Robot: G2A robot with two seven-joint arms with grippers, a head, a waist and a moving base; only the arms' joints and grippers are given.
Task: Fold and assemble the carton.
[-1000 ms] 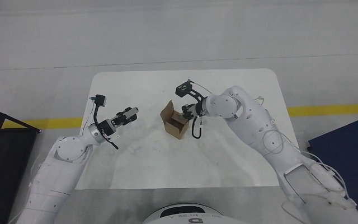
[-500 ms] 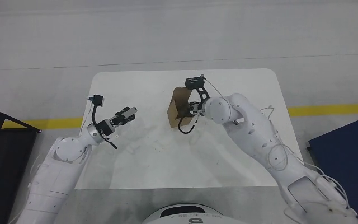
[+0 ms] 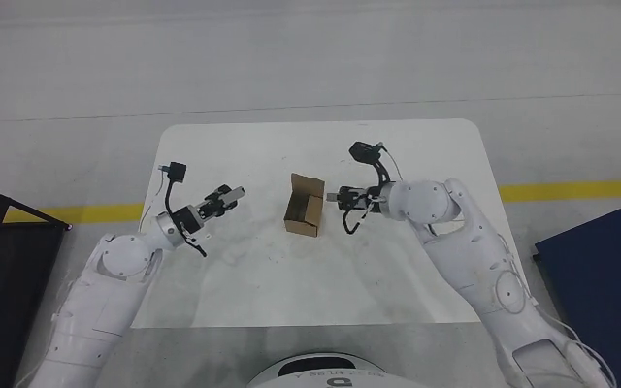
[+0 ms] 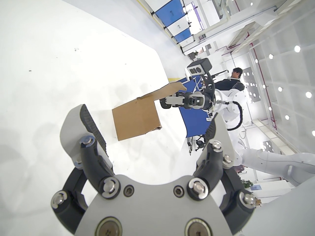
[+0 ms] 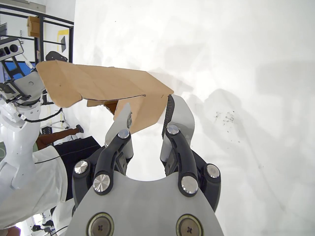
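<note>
Currently the carton (image 3: 305, 206) rests beside the right gripper (image 3: 333, 197), flaps open.

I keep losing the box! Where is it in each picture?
Top view: carton mid-table, between the two arms.
Left wrist view: carton on the table beyond the left pincer.
Right wrist view: carton just ahead of the right pincer, a flap between its fingers.
Shared landmark: the white table.
</note>
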